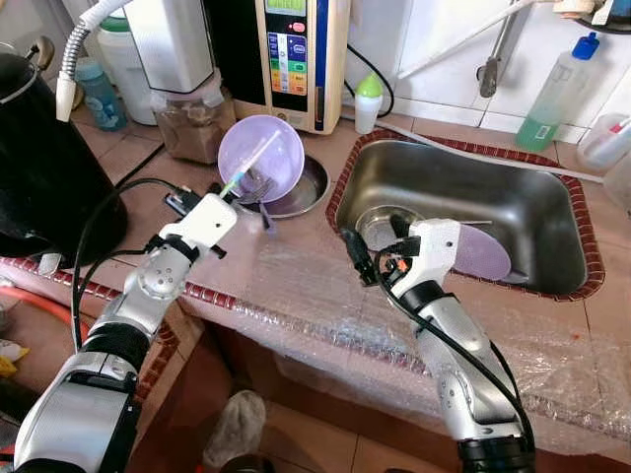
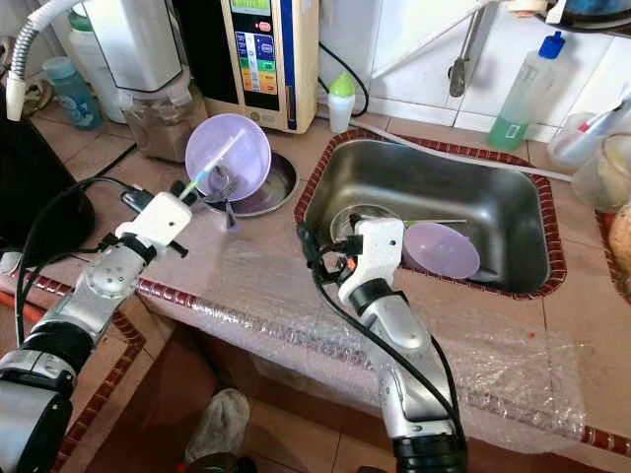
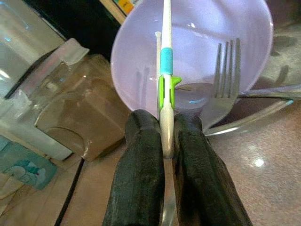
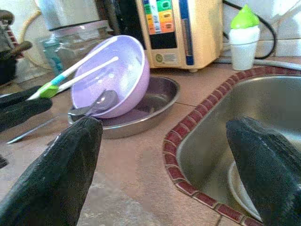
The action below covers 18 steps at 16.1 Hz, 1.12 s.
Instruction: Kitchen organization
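A lilac bowl [image 1: 281,163] leans tilted in a steel dish [image 1: 308,190] on the tiled counter, with a fork [image 3: 226,70] inside it. My left gripper [image 3: 166,123] is shut on a white utensil with a blue and green band [image 3: 165,61], whose far end is held up in front of the bowl. My right gripper [image 4: 164,141] stands open and holds nothing, low over the left rim of the steel sink [image 1: 552,212]. A second lilac bowl [image 2: 444,248] lies in the sink, just right of that wrist.
A black kettle [image 1: 39,158] stands at the left. A blender jar [image 1: 192,123], a water machine [image 1: 301,59] and a green-capped bottle [image 1: 368,101] line the back. A soap bottle [image 1: 557,94] is behind the sink. Bubble wrap [image 1: 325,296] covers the counter's front edge.
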Available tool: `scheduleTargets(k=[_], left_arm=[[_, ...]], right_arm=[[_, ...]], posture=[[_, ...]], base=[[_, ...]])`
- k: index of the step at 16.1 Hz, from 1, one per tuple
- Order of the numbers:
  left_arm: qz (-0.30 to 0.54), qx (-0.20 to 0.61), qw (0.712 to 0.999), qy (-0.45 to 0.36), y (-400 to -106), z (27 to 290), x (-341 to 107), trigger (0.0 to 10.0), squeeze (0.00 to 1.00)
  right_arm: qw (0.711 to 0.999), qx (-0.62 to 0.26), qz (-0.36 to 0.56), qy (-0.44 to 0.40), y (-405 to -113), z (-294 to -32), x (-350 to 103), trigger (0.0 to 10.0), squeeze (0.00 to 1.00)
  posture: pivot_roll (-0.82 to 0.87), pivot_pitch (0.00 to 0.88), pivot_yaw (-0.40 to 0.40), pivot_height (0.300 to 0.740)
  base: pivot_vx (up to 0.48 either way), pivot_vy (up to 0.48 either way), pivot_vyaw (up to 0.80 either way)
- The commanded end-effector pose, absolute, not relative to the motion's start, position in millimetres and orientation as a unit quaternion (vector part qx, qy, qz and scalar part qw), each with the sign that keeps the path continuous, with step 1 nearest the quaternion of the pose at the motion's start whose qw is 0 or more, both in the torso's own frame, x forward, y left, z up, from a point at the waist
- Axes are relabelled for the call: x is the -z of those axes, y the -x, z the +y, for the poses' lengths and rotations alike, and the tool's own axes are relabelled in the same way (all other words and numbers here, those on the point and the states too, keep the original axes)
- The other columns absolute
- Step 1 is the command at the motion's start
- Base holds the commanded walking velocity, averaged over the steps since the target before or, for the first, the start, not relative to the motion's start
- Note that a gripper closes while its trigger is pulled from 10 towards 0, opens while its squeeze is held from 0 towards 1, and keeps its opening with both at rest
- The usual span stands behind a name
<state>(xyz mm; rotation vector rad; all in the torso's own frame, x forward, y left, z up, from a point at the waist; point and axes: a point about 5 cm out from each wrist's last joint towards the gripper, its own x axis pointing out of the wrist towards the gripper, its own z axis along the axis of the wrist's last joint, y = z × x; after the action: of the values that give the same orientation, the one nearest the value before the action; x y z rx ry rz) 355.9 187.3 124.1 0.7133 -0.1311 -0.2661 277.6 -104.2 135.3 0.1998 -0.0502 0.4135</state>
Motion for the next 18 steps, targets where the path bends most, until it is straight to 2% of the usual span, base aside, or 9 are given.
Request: scheduleTargets(k=[1,6,9,10,14,18], left_arm=[[-0.081,0.116,0.93,-0.341,-357,194,-134,0.0,0.0],[-0.12,0.101,0.943,-0.293,-358,193,-157,0.0,0.0],[-0.168,0.156,0.93,-0.287,-359,160,-176,0.0,0.0],[-0.168,0.156,0.93,-0.287,-359,160,-176,0.0,0.0],[-0.185,0.252,0.911,-0.27,-345,101,-163,0.0,0.0],[-0.191,0.288,0.902,-0.258,-333,79,-160,0.0,0.0]], right_arm=[[0.969,-0.225,-0.027,-0.097,-278,-99,-137,10.0,0.0],[0.97,-0.222,-0.029,-0.094,-284,-100,-137,10.0,0.0],[0.968,-0.2,-0.05,-0.144,-298,-101,-151,10.0,0.0],[0.968,-0.2,-0.05,-0.144,-298,-101,-151,10.0,0.0],[0.942,-0.22,-0.055,-0.248,-311,-97,-170,10.0,0.0],[0.934,-0.224,-0.053,-0.273,-317,-97,-173,10.0,0.0]], posture=[[-0.03,0.0,0.04,0.74],[-0.01,0.0,0.045,0.74],[0.01,0.0,0.042,0.74],[0.01,0.0,0.042,0.74],[0.01,0.0,0.037,0.74],[0.01,0.0,0.037,0.74]], base=[[0.0,0.0,0.0],[0.0,0.0,0.0],[0.0,0.0,0.0],[0.0,0.0,0.0],[0.0,0.0,0.0],[0.0,0.0,0.0]])
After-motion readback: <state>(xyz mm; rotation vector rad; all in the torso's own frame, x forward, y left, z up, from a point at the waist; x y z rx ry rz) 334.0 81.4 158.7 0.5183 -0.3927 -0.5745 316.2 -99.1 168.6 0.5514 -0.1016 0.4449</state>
